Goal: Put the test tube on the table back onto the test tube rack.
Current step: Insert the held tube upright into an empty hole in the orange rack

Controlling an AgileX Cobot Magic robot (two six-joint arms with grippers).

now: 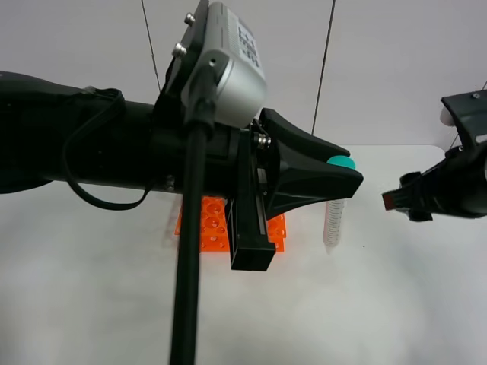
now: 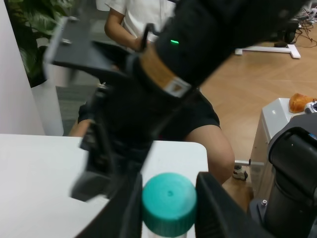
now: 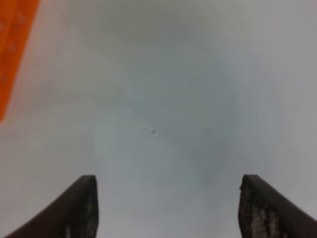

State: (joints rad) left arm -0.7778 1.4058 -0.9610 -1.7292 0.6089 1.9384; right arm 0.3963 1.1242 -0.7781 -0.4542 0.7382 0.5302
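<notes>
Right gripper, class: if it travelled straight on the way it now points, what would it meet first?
Probably the bare white table: that alone lies between the right gripper's open fingers. The orange rack sits off to one side.

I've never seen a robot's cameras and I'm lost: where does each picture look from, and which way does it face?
Exterior high: above, looking down at the table; the left arm fills the middle, the right arm enters at the right.
Left wrist: on the left arm, looking along its jaws, shut on the test tube, towards a seated person.
Right wrist: looking down between its open jaws at the table.
Shared: the test tube rack, in high and right wrist views.
</notes>
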